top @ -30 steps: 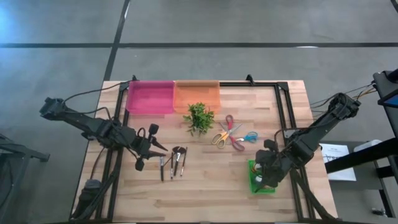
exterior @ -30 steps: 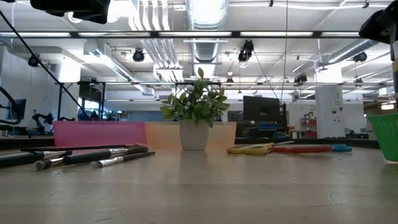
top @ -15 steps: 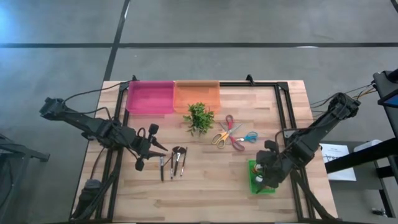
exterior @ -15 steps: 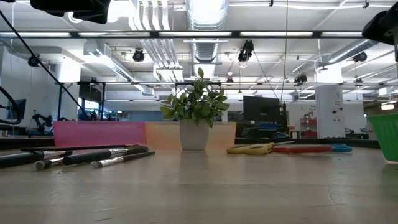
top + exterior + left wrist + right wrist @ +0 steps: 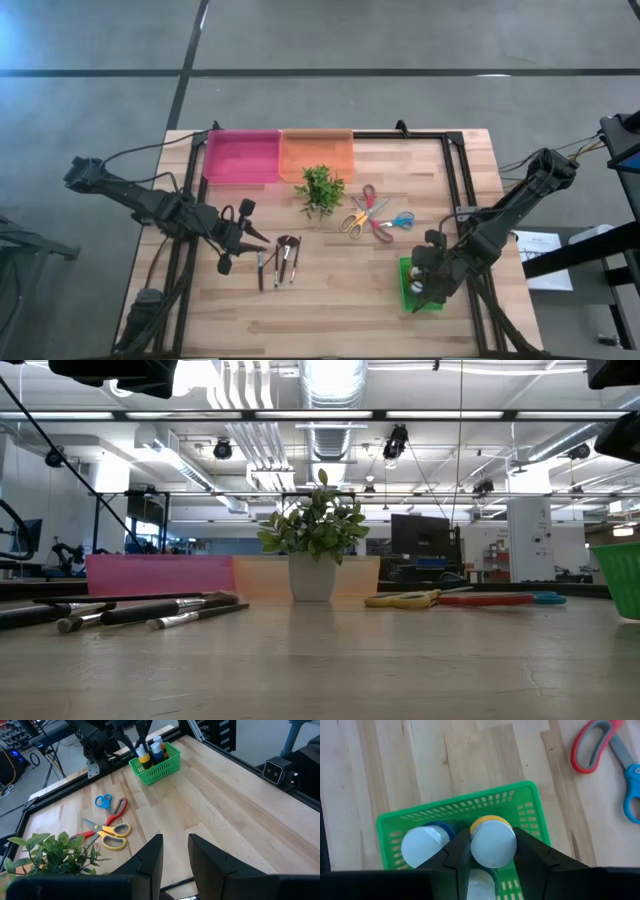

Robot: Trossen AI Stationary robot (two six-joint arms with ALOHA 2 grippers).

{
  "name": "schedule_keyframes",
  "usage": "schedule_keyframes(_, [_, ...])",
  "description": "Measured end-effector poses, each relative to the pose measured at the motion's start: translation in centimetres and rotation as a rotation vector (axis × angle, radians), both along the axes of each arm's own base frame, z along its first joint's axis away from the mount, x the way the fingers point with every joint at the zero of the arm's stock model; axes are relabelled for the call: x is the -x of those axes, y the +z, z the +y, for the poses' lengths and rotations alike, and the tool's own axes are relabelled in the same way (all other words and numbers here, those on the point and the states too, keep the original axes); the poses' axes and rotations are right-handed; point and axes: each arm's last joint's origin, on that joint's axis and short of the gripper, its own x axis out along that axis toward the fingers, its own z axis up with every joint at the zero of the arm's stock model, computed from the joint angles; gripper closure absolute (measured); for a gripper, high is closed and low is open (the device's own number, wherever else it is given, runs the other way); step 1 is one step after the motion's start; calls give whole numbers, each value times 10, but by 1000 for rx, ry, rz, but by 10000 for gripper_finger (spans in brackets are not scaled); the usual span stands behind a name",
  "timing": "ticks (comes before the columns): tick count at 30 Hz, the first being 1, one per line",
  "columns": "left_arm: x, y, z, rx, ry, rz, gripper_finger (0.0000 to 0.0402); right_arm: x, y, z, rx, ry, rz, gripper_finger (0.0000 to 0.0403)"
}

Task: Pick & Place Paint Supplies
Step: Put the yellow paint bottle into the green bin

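Several thin dark-handled brushes [image 5: 277,260] lie flat on the table, one with a fluffy brown head; the low view shows them too [image 5: 150,608]. My left gripper [image 5: 262,242] hovers open just left of them, touching nothing [image 5: 175,865]. A green basket [image 5: 412,292] stands near the table's right near corner with paint bottles upright in it. My right gripper [image 5: 492,851] reaches down into it from above, shut on a white-capped yellow bottle [image 5: 492,843]. A white-capped blue bottle [image 5: 422,847] stands beside it, and a third cap [image 5: 479,882] shows below. My right gripper pinches the yellow bottle by its round white cap [image 5: 492,832], one finger [image 5: 456,852] on each side, coming from above and pointing down. The bottle stands upright, its lower part inside the basket [image 5: 144,759]. Whether its base rests on the basket floor, I cannot tell.
A pink bin [image 5: 242,155] and an orange bin [image 5: 317,152] sit at the far edge. A leafy potted plant [image 5: 320,188] stands mid-table, with scissors [image 5: 372,215] to its right. Bare wood lies between the brushes and the basket.
The right arm has lowered a little: its dark bulk at the low view's upper right has come further down into the picture. In the high view its gripper has hardly moved, still over the basket.
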Motion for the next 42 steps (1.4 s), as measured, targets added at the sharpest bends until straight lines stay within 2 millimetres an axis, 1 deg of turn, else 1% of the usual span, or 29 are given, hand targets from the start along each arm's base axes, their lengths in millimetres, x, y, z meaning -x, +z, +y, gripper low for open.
schedule_keyframes(25, [0,0,0,0,0,0,302,0,-8,0,-22,10,-4,291])
schedule_keyframes(27, [0,0,0,0,0,0,302,1,-8,0,-22,10,-3,275])
schedule_keyframes(31, [0,0,0,0,0,0,302,1,-9,0,-23,8,4,213])
schedule_keyframes(34, [0,0,0,-1,0,0,302,1,-9,0,-23,8,4,180])
schedule_keyframes(38, [0,0,0,-2,-1,0,302,0,-9,0,-29,8,-3,158])
schedule_keyframes(42, [0,0,0,-3,-1,0,302,0,-8,1,-34,8,-9,152])
